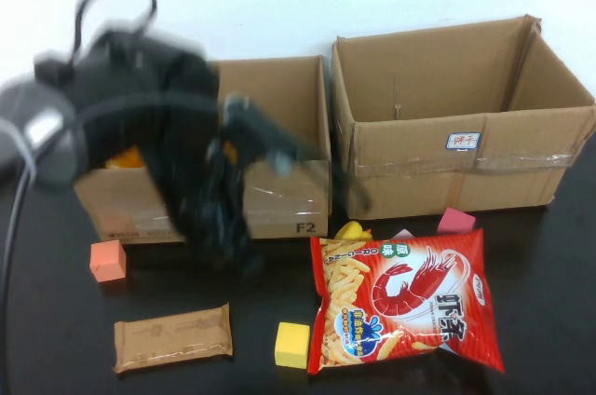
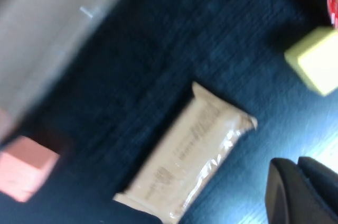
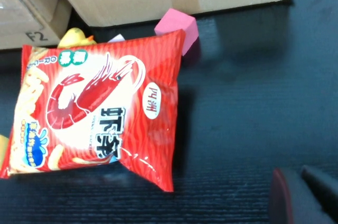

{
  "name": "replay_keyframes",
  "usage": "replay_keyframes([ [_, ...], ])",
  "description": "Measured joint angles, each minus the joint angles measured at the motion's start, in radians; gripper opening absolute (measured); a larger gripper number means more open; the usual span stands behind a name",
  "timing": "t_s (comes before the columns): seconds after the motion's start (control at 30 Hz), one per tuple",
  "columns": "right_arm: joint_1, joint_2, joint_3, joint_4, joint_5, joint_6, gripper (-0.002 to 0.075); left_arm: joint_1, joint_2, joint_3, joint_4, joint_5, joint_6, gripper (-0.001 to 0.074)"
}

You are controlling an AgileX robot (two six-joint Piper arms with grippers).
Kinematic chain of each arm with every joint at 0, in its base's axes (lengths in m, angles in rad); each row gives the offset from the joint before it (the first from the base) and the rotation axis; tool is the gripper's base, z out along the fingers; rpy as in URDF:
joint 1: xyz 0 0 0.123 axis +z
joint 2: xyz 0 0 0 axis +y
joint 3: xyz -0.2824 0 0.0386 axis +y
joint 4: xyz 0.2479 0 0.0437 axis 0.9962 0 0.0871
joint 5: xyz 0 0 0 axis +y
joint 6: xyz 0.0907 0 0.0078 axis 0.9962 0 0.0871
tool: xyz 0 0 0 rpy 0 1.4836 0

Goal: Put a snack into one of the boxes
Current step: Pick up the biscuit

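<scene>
fingers of the left gripper (image 1: pixel 237 251) hung blurred over the desk (image 1: pixel 540 274); they were pressed together.
the brown snack bar (image 1: pixel 172 337) lay flat on the desk just below and toward the robot from those fingers, empty-handed by the look of it, so the step in hand seemed to be the reach for a snack. next move, as a guess: settle over the bar's long sides and pinch its crinkly foil wrapper (image 2: pixel 187 158), then lift it into the left box (image 1: pixel 279 199) behind the fingers. the right gripper (image 3: pixel 303 195) hung high near the glossy red shrimp-chip bag (image 1: pixel 405 297), its fingers nearly shut. the bag was puffy and slick; the right box (image 1: pixel 456 148) was plain taped cardboard. small foam-like cubes, orange (image 1: pixel 107 261) and yellow (image 1: pixel 291 345), lay near the bar.
</scene>
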Motion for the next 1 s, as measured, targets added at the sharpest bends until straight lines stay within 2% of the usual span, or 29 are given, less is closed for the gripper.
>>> replay_keyframes([
  [0.23, 0.000, 0.000, 0.000, 0.002, 0.021, -0.038, 0.0030, 0.000, -0.033, 0.332, -0.008, -0.205, 0.092, 0.0000],
  [0.37, 0.000, 0.000, -0.002, 0.002, 0.055, -0.112, 0.0030, 0.000, -0.033, 0.422, -0.008, -0.341, 0.097, 0.0009],
  [0.43, 0.000, 0.000, -0.002, 0.002, 0.067, -0.124, 0.0030, 0.000, -0.033, 0.434, -0.016, -0.376, 0.099, 0.0058],
  [0.47, 0.000, 0.000, -0.002, 0.004, 0.070, -0.129, 0.0030, 0.000, -0.033, 0.436, -0.016, -0.387, 0.099, 0.0110],
  [0.57, 0.000, 0.000, -0.002, 0.004, 0.071, -0.135, 0.0030, 0.000, -0.029, 0.436, -0.008, -0.418, 0.099, 0.0342],
  [0.63, 0.000, 0.000, -0.002, 0.004, 0.075, -0.135, 0.0030, 0.000, -0.018, 0.436, 0.008, -0.428, 0.099, 0.0524],
  [0.7, 0.000, 0.000, -0.002, 0.004, 0.080, -0.135, 0.0030, 0.000, -0.002, 0.436, 0.036, -0.438, 0.099, 0.0622],
  [0.83, 0.000, 0.000, -0.002, 0.010, 0.090, -0.135, 0.0030, 0.000, 0.054, 0.436, 0.104, -0.453, 0.080, 0.0679],
  [0.9, 0.000, 0.000, -0.002, 0.019, 0.092, -0.135, 0.0030, 0.000, 0.086, 0.436, 0.122, -0.456, 0.069, 0.0675],
  [1.0, 0.000, 0.000, -0.002, 0.027, 0.095, -0.135, 0.0030, 0.000, 0.132, 0.436, 0.128, -0.464, 0.034, 0.0625],
])
